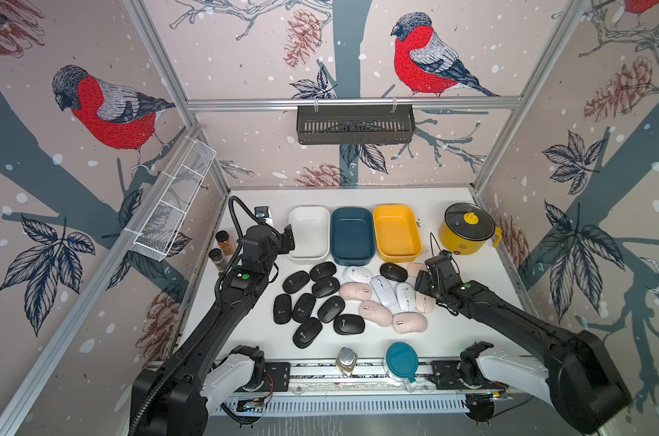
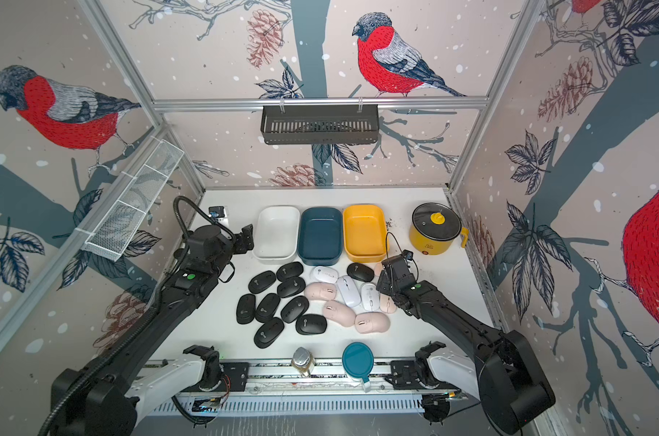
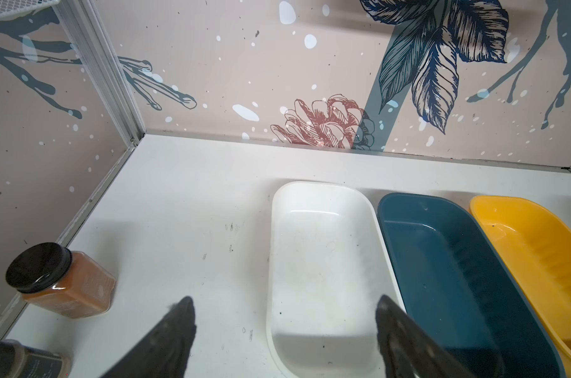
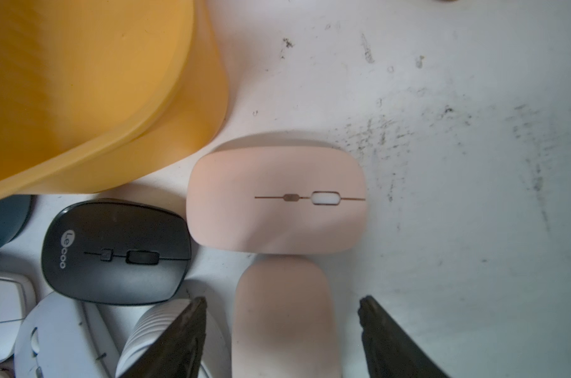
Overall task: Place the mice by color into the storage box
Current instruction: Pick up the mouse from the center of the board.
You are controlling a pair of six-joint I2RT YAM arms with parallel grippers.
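Several black mice [image 1: 305, 298] lie in a cluster left of centre. White mice [image 1: 384, 290] and pale pink mice [image 1: 375, 311] lie to their right. Behind them stand three empty storage boxes: white [image 1: 308, 232], blue [image 1: 352, 236] and yellow [image 1: 397, 232]. My right gripper [image 4: 283, 298] is open and straddles one pink mouse [image 4: 282, 320], with a gap on each side. Another pink mouse [image 4: 276, 199] lies just beyond it, beside a black one [image 4: 117, 252]. My left gripper [image 3: 285, 299] hangs open over the white box's [image 3: 310, 229] near left rim, with nothing in it.
A yellow lidded pot [image 1: 467, 230] stands at the back right. Two spice jars [image 1: 222, 245] sit by the left wall. A round teal lid [image 1: 401, 360] and a small jar [image 1: 346, 360] rest at the front edge. A black basket [image 1: 354, 124] hangs on the back wall.
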